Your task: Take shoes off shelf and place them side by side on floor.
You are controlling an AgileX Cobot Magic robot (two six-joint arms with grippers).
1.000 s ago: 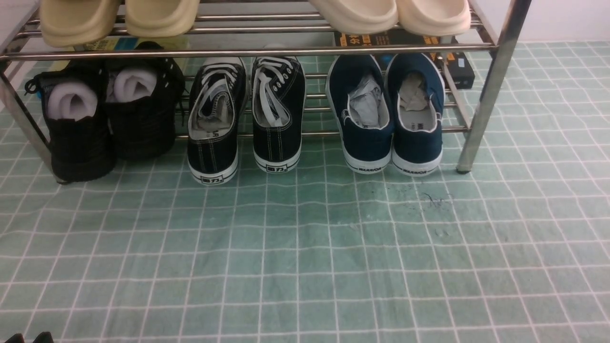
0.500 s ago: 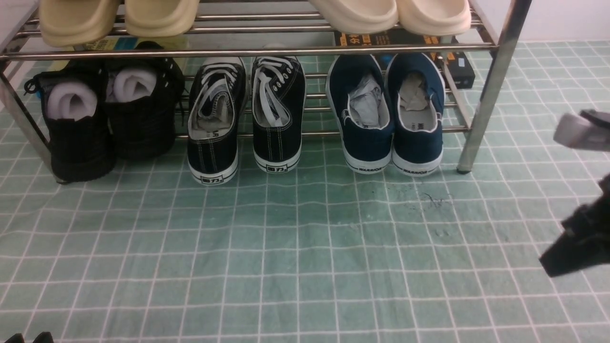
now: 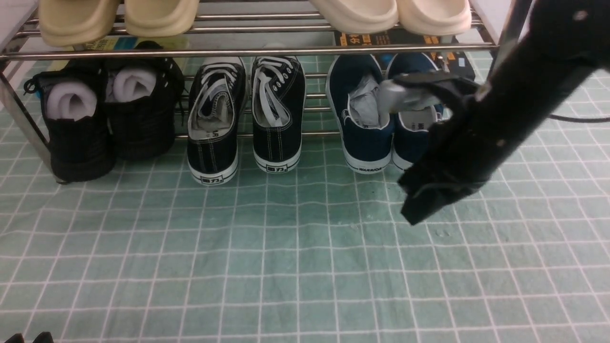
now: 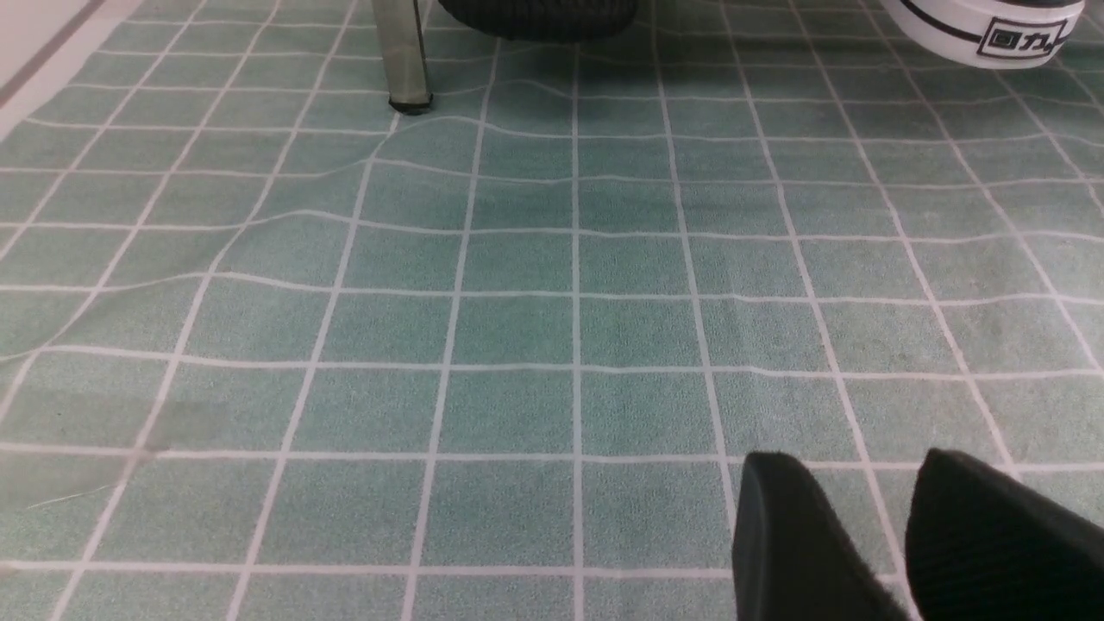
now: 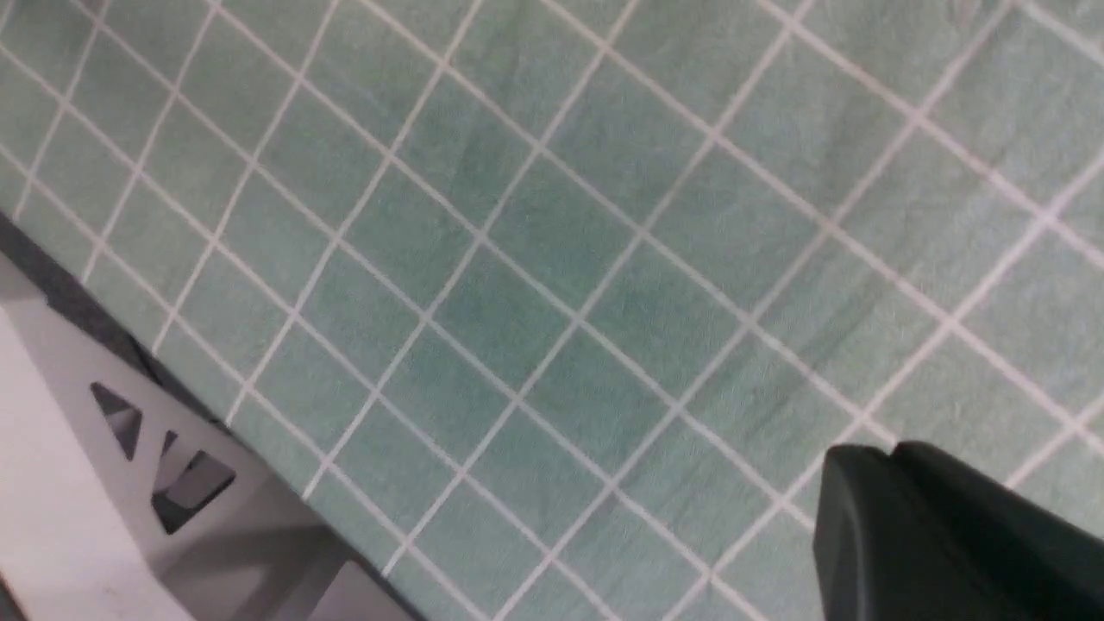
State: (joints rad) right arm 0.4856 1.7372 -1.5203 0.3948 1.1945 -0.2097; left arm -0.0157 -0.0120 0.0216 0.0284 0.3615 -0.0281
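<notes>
Front view showed the two navy blue shoes (image 3: 364,121) on the low row of the shiny metal shelf (image 3: 248,50), at its right end. Their heels faced me. They sat close side by side, with grey paper stuffed inside.

The right arm (image 3: 514,95) reached across in front of the right-hand shoe and hid part of it. The right gripper (image 3: 419,205) showed in front of that shoe, over the green floor (image 3: 295,257) with its white squares. It was nearly closed. The right wrist view showed two black fingertips nearly touching over the squares.

The left gripper (image 4: 849,466) was low by the floor, far off to the left and well apart from the blue shoes. Its two black fingers (image 4: 802,535) stood a little apart and held nothing.

Left of the blue shoes were black sneakers with white laces (image 3: 248,114), then black boots (image 3: 105,114). Cream slippers (image 3: 391,14) lay on the top row.
</notes>
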